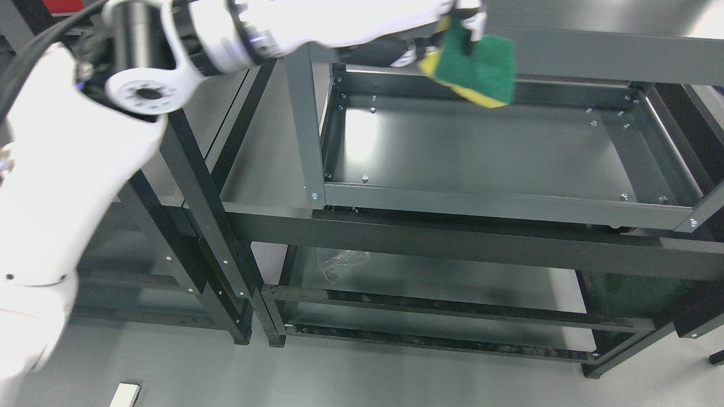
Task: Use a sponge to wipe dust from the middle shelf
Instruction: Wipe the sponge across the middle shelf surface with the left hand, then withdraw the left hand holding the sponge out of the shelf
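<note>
Left hand (pixel 461 17) clamped on green-yellow sponge (pixel 475 70) above bare grey middle shelf (pixel 481 152), glossy grey floor (pixel 367 379) below.

Left arm (pixel 237 34) outstretched, fingers (pixel 469 22) pinched closed

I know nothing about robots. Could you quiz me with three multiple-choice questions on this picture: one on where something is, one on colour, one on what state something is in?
1. Where is the sponge?
A. flat on the floor
B. held up above the grey shelf tray
C. on the lowest shelf

2. The sponge's colours?
A. green and yellow
B. blue and white
C. all pink

3. The left hand is:
A. open and empty
B. out of view
C. closed on the sponge

Answers: B, it hangs over the tray's back edge; A, green face, yellow layer; C, fingers pinch its top edge.
</note>
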`<state>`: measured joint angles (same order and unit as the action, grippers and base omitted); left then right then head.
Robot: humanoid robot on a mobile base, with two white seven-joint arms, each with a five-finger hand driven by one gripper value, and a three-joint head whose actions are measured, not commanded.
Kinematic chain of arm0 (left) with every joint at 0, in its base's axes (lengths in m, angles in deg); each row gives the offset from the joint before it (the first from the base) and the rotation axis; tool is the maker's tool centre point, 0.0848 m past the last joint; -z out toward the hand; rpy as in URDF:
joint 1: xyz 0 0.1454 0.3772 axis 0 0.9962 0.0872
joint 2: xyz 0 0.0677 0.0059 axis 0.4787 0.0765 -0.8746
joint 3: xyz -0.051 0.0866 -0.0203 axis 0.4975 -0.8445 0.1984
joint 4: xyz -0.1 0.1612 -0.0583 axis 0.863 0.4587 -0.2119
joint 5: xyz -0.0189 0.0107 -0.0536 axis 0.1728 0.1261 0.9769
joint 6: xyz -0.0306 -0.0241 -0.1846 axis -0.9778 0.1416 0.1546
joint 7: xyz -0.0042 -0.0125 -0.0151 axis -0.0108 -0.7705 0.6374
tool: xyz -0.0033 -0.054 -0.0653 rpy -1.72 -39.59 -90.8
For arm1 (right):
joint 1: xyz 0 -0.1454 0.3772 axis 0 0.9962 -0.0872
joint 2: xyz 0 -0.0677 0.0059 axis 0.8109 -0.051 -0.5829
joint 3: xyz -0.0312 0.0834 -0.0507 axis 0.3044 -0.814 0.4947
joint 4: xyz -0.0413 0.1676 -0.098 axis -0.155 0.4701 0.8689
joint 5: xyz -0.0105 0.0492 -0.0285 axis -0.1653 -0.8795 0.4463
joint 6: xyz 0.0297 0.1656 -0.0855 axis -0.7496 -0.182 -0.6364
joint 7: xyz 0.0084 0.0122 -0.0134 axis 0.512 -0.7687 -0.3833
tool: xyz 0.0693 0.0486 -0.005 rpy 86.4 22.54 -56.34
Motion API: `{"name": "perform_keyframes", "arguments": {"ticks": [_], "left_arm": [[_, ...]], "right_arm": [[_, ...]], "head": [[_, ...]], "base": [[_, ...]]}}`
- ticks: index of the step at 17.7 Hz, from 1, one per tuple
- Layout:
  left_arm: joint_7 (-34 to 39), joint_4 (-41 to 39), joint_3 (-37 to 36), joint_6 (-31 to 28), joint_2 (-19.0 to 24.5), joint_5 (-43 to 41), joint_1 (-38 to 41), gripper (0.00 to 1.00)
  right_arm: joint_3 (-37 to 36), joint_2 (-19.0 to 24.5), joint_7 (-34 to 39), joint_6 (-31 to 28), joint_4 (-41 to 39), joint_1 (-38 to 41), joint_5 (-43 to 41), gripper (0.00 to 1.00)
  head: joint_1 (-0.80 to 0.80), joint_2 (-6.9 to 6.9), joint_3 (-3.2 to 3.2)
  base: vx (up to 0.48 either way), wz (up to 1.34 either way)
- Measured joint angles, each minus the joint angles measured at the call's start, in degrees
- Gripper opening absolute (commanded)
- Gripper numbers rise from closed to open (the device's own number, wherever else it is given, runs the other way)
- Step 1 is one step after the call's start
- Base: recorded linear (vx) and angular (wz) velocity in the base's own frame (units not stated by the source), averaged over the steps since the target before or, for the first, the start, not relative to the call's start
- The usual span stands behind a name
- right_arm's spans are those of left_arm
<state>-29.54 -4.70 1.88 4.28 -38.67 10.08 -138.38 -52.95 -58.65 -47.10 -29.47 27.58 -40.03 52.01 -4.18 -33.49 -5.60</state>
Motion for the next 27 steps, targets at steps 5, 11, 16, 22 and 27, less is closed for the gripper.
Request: {"name": "perform_keyframes", "arguments": {"ticks": [5,11,16,22,27], "left_arm": [[4.36,6.84,-7.55,-6.93,-6.69,-0.71,-5.73,0.0],[12.85,10.93,-18.69,-17.66,-11.18,3.35,-8.71,0.0],[20.41,11.26,-26.47,-25.55,-13.41,7.35,-9.65,0.0],[21.86,10.66,-34.24,-26.02,-14.88,11.3,-9.53,0.01],[22.08,10.55,-37.0,-24.36,-15.62,12.84,-1.27,0.02]], "right_arm": [[0.0,0.0,0.0,0.09,0.0,0.0,0.0,1.0],[0.0,0.0,0.0,0.18,0.0,0.0,0.0,1.0],[0.0,0.0,0.0,0.19,0.0,0.0,0.0,1.0],[0.01,0.0,0.0,0.2,0.0,0.0,0.0,1.0],[0.01,0.0,0.0,0.2,0.0,0.0,0.0,1.0]], "head": [[0.0,0.0,0.0],[0.0,0.0,0.0],[0.0,0.0,0.0],[0.0,0.0,0.0],[0.0,0.0,0.0]], "base": [[0.0,0.0],[0.0,0.0],[0.0,0.0],[0.0,0.0],[0.0,0.0]]}}
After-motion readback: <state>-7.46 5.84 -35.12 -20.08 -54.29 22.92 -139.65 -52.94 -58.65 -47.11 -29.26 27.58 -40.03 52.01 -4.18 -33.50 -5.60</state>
